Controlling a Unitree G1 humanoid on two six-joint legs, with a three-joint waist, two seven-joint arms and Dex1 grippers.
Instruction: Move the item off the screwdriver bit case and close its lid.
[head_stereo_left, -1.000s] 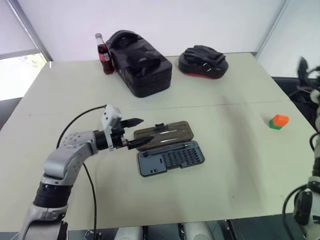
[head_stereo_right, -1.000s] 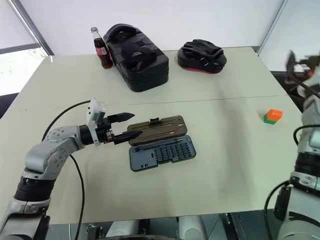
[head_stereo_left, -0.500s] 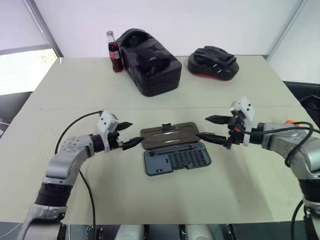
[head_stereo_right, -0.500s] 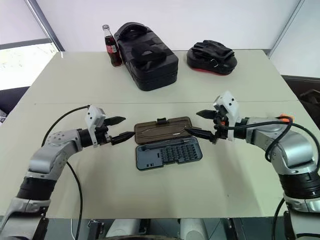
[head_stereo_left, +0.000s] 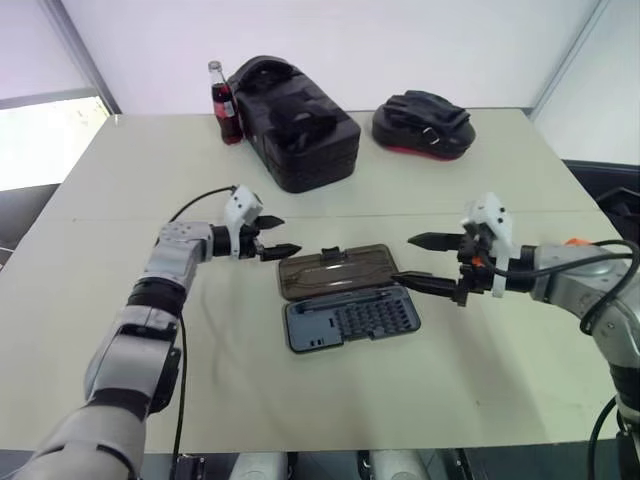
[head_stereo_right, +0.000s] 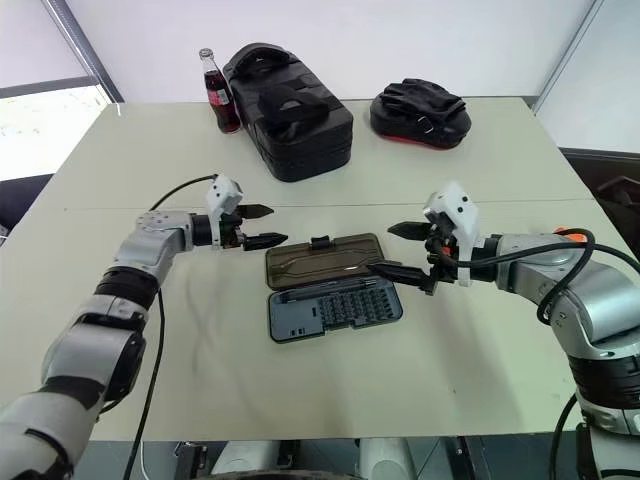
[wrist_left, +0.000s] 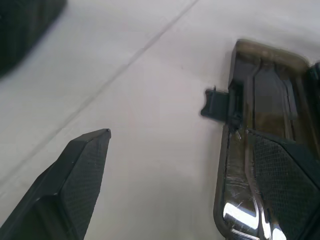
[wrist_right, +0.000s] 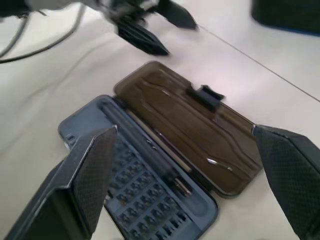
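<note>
The screwdriver bit case (head_stereo_left: 352, 318) lies open in the middle of the table, showing its rows of bits. Its smoky-brown lid (head_stereo_left: 335, 270) is folded flat on the far side, with the black latch (head_stereo_left: 326, 251) on its far edge. My left gripper (head_stereo_left: 288, 236) is open just off the lid's far left corner; in the left wrist view one finger (wrist_left: 285, 175) hangs over the lid (wrist_left: 260, 95). At the case's right end my right gripper (head_stereo_left: 402, 259) is open and aimed at the case (wrist_right: 150, 190). A bit of the orange item (head_stereo_left: 576, 241) shows behind my right forearm, well away from the case.
A bulky black bag (head_stereo_left: 297, 122) and a cola bottle (head_stereo_left: 222, 90) stand at the back of the table (head_stereo_left: 480, 380). A black and red padded thing (head_stereo_left: 425, 122) lies at the back right. A seam crosses the table just beyond the case.
My left gripper has moved forward from the lid's near left end to its far left corner. My right arm swung in from the right, then barely moved. The camera shifted.
</note>
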